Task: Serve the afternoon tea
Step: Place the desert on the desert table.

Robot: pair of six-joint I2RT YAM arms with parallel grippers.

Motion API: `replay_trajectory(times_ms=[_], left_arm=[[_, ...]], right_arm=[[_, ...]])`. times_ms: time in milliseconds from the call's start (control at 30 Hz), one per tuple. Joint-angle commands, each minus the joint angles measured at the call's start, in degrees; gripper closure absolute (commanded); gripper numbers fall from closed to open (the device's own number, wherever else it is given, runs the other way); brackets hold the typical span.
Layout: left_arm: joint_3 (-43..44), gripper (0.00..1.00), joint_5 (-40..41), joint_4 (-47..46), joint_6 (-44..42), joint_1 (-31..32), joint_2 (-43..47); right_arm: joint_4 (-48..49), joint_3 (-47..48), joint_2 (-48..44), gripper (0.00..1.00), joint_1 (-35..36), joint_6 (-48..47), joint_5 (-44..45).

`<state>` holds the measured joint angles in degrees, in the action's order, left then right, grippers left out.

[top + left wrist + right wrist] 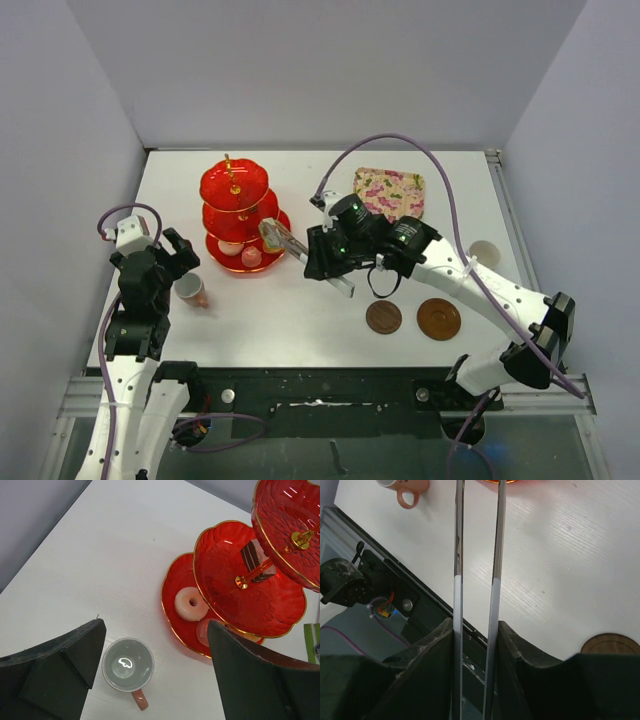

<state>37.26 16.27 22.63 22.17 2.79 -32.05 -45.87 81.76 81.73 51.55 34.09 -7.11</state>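
Observation:
The red three-tier stand [238, 210] with a gold handle stands at the back left; in the left wrist view [235, 600] it holds a white ring doughnut [191, 603], a pink sweet [204, 631] and a chocolate slice [256, 560]. The pink cup [191, 291] stands upright just in front of it [128, 665]. My left gripper [180, 260] is open and empty above that cup [156, 625]. My right gripper [320, 258] is shut on metal tongs [296, 246], seen running between its fingers [475, 627]. The tong tips are near a small yellowish cake [270, 233] on the stand's bottom tier.
Two round brown saucers [383, 317] [438, 319] lie at the front centre-right. A pale coaster lies near the table's right edge. A flowered cloth pouch [390, 192] lies at the back. The table's dark front rail [420, 605] runs along the near edge.

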Motion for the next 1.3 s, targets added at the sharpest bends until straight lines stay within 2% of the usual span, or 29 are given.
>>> replay_trajectory(times_ms=[0,700,967,1267], left_arm=[[0.7,0.18,0.56,-3.05,-0.46,-0.33,0.25],[1.07,0.19,3.37,-2.39,0.19,-0.33,0.99],[1.07,0.18,3.24,-2.41,0.22,-0.24,1.12],[0.98,0.18,3.14,-2.59,0.15,-0.34,0.98]], right_arm=[[5.35,5.07,1.29,0.81,2.7,2.12,1.06],[7.55,22.17,19.49,0.8,4.35,1.2,1.92],[4.74,31.96,28.36,0.8,4.17,0.97,5.36],[2.25,37.96,33.95,0.79,4.0,-0.16,9.0]])
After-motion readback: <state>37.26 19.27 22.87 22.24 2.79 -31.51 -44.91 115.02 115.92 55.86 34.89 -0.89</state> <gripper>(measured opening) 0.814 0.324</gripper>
